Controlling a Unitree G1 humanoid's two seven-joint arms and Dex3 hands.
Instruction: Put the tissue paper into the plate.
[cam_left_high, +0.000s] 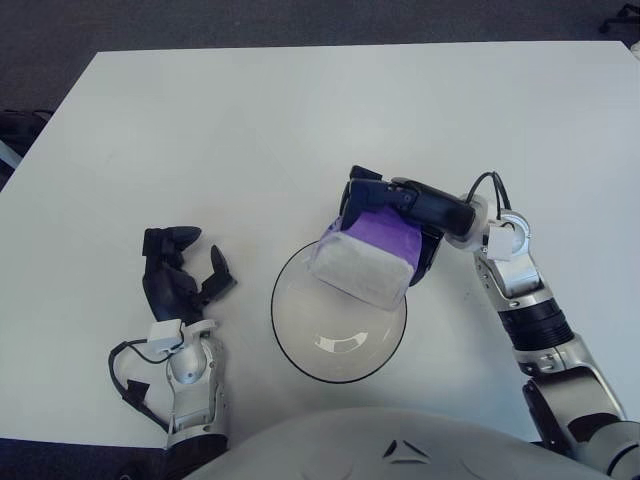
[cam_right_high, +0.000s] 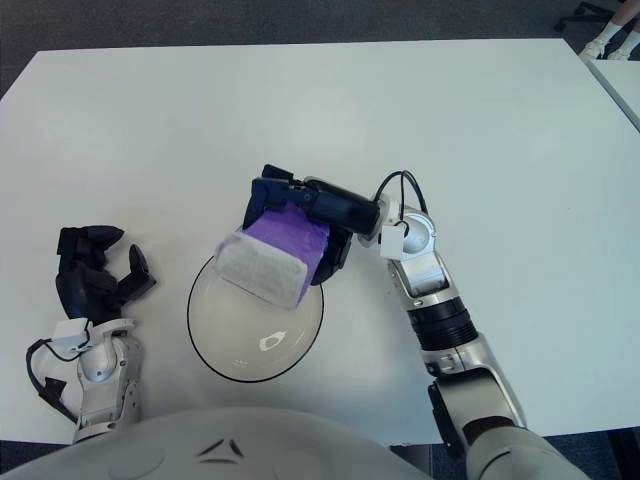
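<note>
Over the plate (cam_left_high: 290, 345), the right hand (cam_left_high: 400, 215) clasps the tissue pack (cam_left_high: 368, 255).

bright, even light | soft shadows | plate (cam_left_high: 290, 340) glare | sharp focus

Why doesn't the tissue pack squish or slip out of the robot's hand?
The tissue pack probably gives a little: it looks soft and rounded. It likely weighs little, since the right hand holds it over the plate by one end. Its wrapper may be slippery, so fingers curl around it. The left hand shows left of the plate.
</note>
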